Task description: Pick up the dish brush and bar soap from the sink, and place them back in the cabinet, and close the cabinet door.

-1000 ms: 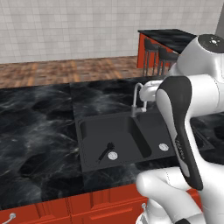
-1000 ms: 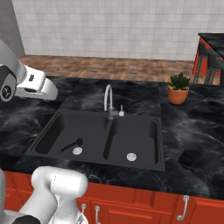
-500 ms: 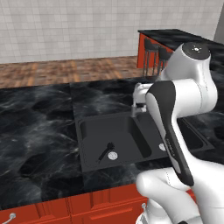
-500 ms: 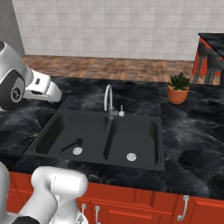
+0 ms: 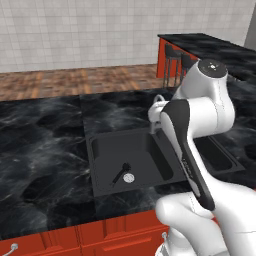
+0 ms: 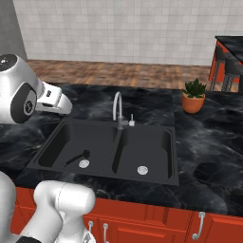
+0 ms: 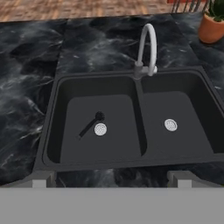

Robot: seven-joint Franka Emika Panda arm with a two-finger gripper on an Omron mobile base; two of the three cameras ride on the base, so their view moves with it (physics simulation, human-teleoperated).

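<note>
Nearest to the camera in the hand view, the gripper (image 7: 111,179) hangs above the front edge of the sink (image 7: 51,109), and its two tips stand wide apart with nothing between them, so the claw is open and empty.

Below it, in the left basin, the dish brush (image 7: 91,123) lies flat on the bottom. Its round head points toward the back wall of the basin and touches, or almost touches, the round silver drain (image 7: 100,129); the thin handle runs toward the front left corner of the basin. The right base view shows the same brush (image 6: 78,157) just beside the same drain.

The right basin holds a second drain (image 7: 170,125), and I cannot find the bar soap in either basin. Behind the basins, the faucet (image 7: 147,49) rises from the back edge of the sink. Farther, at the back right corner of the counter (image 7: 30,87), stands a potted plant (image 6: 193,96).

I judge that a later step is in hand: the soap is already out of the sink, and the arm is coming back for the brush. The next move calls for lowering the open claw into the left basin, turning it across the thin handle, and closing there, away from the drain
</note>
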